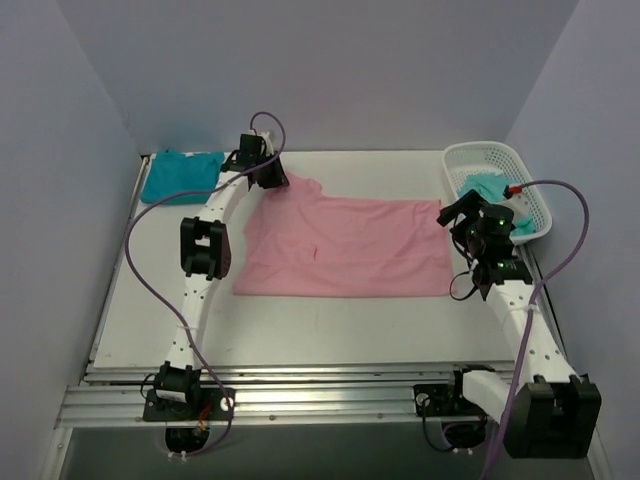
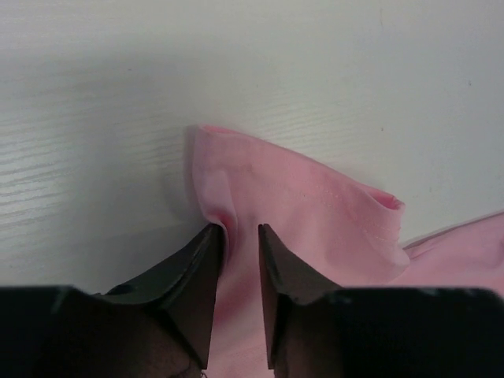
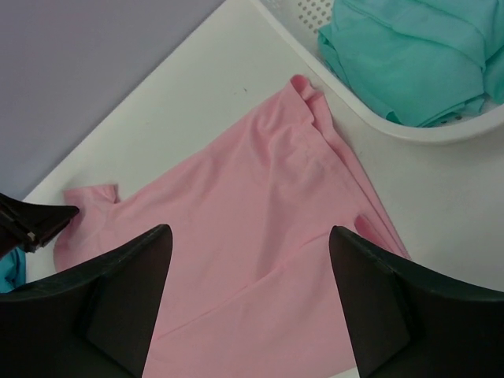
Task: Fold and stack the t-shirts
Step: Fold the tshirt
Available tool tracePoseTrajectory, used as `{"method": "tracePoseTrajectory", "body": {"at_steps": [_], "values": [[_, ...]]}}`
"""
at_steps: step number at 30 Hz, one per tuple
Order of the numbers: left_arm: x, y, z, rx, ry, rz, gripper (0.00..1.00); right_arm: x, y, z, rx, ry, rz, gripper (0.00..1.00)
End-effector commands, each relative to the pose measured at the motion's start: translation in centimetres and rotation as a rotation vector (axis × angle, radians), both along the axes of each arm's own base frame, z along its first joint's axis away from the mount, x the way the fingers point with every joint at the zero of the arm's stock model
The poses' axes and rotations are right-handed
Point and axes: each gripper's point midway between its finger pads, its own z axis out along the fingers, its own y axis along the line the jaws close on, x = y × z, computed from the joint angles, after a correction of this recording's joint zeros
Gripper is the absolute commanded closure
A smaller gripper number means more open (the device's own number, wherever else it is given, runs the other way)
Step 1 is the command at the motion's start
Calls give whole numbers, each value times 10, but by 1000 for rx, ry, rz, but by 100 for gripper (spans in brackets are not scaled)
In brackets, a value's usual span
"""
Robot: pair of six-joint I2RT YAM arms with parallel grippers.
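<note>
The pink shirt (image 1: 345, 245) lies spread on the counter (image 1: 330, 335). The left pincer (image 2: 240, 230) nips its far sleeve (image 2: 299, 205); the right pincer (image 3: 248, 232) hangs open above the other side. Such a thin pinch may slip, leaving a lopsided fold.

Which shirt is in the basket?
The pale mint-teal shirt, in the white basket. The pink shirt lies spread on the table, the deep teal shirt at its far-left corner.

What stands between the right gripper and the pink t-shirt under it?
Nothing visible. The right gripper hangs open over the bare cloth of the pink t-shirt. The white basket holding the mint t-shirt stands aside, past the shirt's corner.
</note>
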Motion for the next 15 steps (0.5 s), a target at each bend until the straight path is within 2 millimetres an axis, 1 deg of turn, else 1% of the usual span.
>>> {"method": "tracePoseTrajectory", "body": {"at_steps": [1,2,3,4,5,6,8,9,10,11,12,13,14,15], "values": [[-11,13,-31,38,92,35,69,22,11,-27,5,60,46,22],[-11,14,-33,34,98,39,76,27,20,-34,1,84,74,17],[-10,15,-33,30,98,42,80,39,23,-44,-5,129,75,14],[-10,16,-33,24,98,43,85,45,26,-49,-13,151,74,12],[-9,17,-32,24,97,47,92,52,30,-55,-32,172,69,7],[-10,18,-34,26,102,50,93,67,33,-65,-30,204,57,6],[-11,18,-33,26,97,47,94,82,38,-73,-34,228,54,5],[-11,17,-32,21,91,44,95,90,40,-93,-50,278,42,5],[-11,18,-30,20,85,41,95,106,42,-84,-54,255,33,5],[-10,20,-29,20,81,43,96,112,42,-89,-61,272,23,5],[-11,22,-30,18,85,39,97,119,39,-107,-80,311,3,5],[-12,23,-31,18,89,39,97,125,38,-109,-85,315,-7,5],[-11,29,-31,20,90,42,98,137,37,-103,-87,304,-18,5],[-11,33,-30,20,94,43,98,142,36,-116,-98,331,-31,5]]}}
